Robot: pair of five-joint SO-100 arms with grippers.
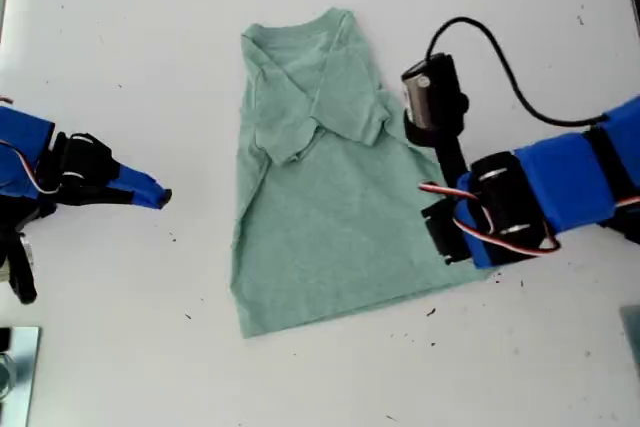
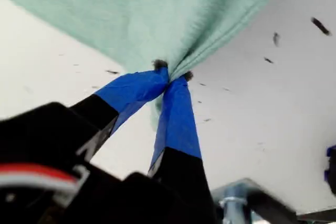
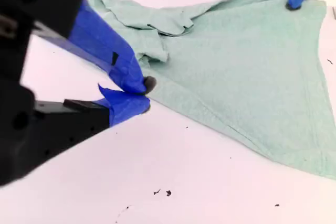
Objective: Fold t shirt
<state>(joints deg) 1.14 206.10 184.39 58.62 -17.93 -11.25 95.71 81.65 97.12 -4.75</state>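
The shirt (image 1: 330,217) lies flat near the middle of the white counter (image 1: 150,67), a soft, faintly heathered sage knit; its lower part spreads as a smooth trapezoid with the hem toward 6 o'clock in the exterior view, while toward 12 o'clock both short sleeves are folded inward and overlap in a rumpled cross under the round neck. Small dark specks dot the counter around the hem. My first tool (image 2: 170,77), its tips wrapped in blue tape over black plastic, is pinched tight on the shirt's edge at about 4 o'clock of the cloth in the exterior view, and the knit gathers into radiating creases where the two tips meet. My second tool (image 3: 135,94), at 9 o'clock in the exterior view, sits just beside the shirt's side edge, apart from it; its taped tips are shut together and hold nothing, the lower one close to the counter.
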